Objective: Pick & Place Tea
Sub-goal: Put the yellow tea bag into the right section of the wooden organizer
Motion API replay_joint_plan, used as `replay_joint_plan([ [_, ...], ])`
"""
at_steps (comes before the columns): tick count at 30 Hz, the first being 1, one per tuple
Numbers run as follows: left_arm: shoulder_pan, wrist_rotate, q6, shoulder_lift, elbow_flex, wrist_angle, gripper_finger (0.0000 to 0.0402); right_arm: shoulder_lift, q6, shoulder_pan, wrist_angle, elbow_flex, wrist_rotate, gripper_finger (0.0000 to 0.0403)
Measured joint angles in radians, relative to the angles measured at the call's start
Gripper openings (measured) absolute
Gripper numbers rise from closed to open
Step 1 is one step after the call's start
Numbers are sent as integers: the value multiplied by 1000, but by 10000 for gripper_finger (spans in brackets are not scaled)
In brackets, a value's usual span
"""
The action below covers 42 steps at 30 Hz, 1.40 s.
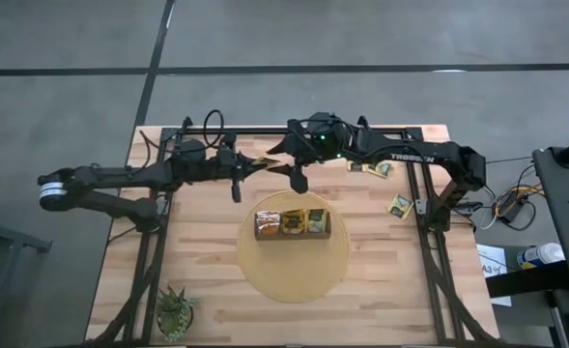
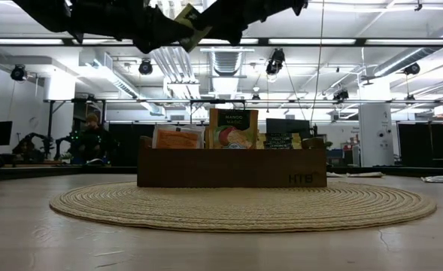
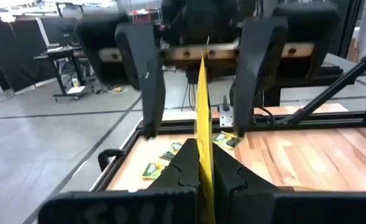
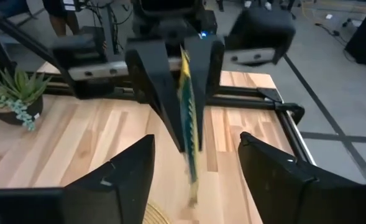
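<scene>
My left gripper point(image 1: 265, 162) reaches in level from the table's left, high above the far part of the table, and is shut on a green-and-yellow tea sachet point(image 4: 187, 112). My right gripper point(image 1: 286, 162) faces it from the right, open. Its two fingers point(image 3: 146, 74) stand on either side of the sachet's free end without touching it. Below and nearer, a dark-brown wooden box point(image 1: 294, 224) sits on a round woven mat point(image 1: 294, 275), with several tea sachets point(image 2: 232, 128) standing upright in it. My left gripper pinches one edge of the sachet point(image 3: 202, 146) between its two shut fingers, coming level from the table's left. The sachet stands on edge, upright, and sticks out past the fingertips toward my right gripper. It is lifted clear of the table.
Loose tea sachets lie on the wood at the far right point(image 1: 371, 166) and a little nearer point(image 1: 400, 203). A small green spiky plant point(image 1: 176, 311) stands at the near left corner. Black frame rails point(image 1: 424, 208) run along the table's sides and far edge.
</scene>
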Motion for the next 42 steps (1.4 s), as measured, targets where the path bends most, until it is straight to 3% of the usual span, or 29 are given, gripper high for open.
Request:
replay_joint_plan([
  [6, 0, 0, 0, 35, 0, -3, 6, -2, -25, 2, -7, 0, 0, 175],
  [12, 0, 1, -2, 75, 24, -3, 8, -2, -91, 2, -35, -4, 1, 40],
  [14, 0, 1, -2, 78, 32, -4, 15, -2, -103, 2, -39, -7, 5, 20],
  [22, 0, 2, -19, 79, 38, -11, 14, -4, -114, 2, -57, -7, 8, 9],
  [26, 0, 3, -24, 79, 47, -44, 33, -9, -126, 2, -78, -9, 9, 8],
  [35, 1, 0, -14, 77, 71, -83, 149, -42, -130, 2, -254, 1, 37, 8],
  [39, 2, -24, -26, 68, 70, -90, 200, -65, -118, 1, -458, 2, 37, 8],
  [42, 2, -115, -26, 65, 70, -95, 218, -70, -86, 8, -638, 2, 30, 8],
])
